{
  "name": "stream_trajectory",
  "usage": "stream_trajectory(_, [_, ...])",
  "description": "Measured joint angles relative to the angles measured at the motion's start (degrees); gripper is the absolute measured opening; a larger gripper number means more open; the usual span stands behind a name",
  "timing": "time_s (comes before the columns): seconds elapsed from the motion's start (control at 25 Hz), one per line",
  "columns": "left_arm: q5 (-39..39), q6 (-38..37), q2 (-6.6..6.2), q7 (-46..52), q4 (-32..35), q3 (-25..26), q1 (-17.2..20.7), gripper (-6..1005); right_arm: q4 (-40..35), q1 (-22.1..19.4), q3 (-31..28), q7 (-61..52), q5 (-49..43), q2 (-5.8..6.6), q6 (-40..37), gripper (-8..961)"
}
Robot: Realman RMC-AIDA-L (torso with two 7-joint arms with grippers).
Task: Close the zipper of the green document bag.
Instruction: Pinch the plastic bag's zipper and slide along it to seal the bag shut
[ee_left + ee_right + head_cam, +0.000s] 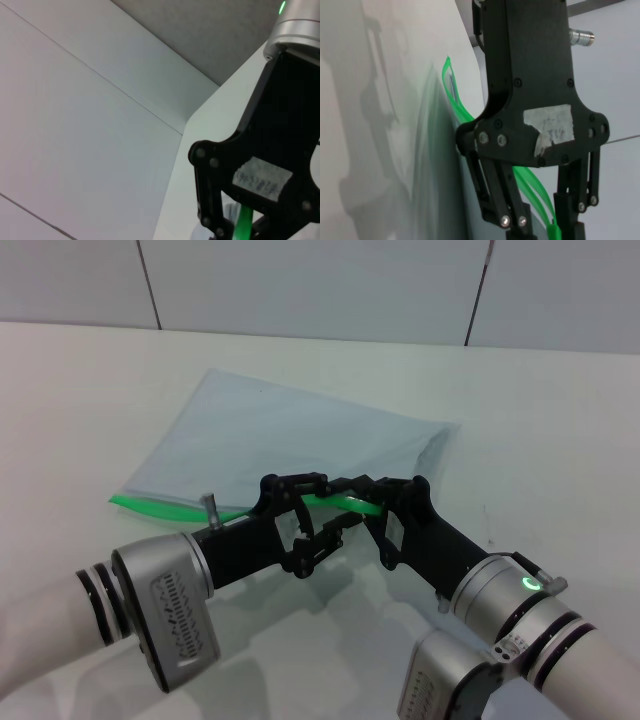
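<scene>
**Both hands meeting at the zipper, closing only partly done**

Lying flat on the white table (90, 410): the green document bag (290, 435), with the zipper (150, 506) along its near edge. Working at the middle of that strip: left hand (318, 530) and right hand (362, 508), the left with fingers part open, the right apparently pinching it, though its finger state impossible to tell. Strip looping apart in two strands beside the right hand in the right wrist view, so probably still partly open; slider travel remaining.

No legible text on either pincer's sticker
</scene>
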State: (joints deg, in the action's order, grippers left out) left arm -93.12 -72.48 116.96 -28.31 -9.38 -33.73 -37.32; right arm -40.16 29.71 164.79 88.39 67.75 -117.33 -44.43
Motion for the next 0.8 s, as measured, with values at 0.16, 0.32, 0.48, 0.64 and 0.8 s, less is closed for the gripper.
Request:
stream_trajectory(0.16, [0.15,-0.45,0.04,-2.28,-0.14,0.43,0.03,368,0.0,0.0,0.01,0.16,-0.04,0.0,0.05,49])
stream_trajectory(0.32, [0.27,-0.91,0.12,-3.31,-0.18,0.49,0.14,337,0.0,0.0,0.01,0.2,-0.05,0.0,0.13,49])
stream_trajectory(0.48, [0.31,-1.12,0.13,-4.93,-0.2,0.52,0.29,306,0.0,-0.06,0.01,0.33,-0.05,0.0,0.13,50])
stream_trajectory(0.64, [0.38,-1.14,0.21,-5.75,-0.21,0.61,0.37,275,0.0,-0.09,0.01,0.37,-0.05,0.0,0.13,50])
stream_trajectory(0.8, [0.39,-1.16,0.21,-5.91,-0.21,0.61,0.39,245,0.0,-0.09,0.01,0.38,-0.03,0.0,0.13,51])
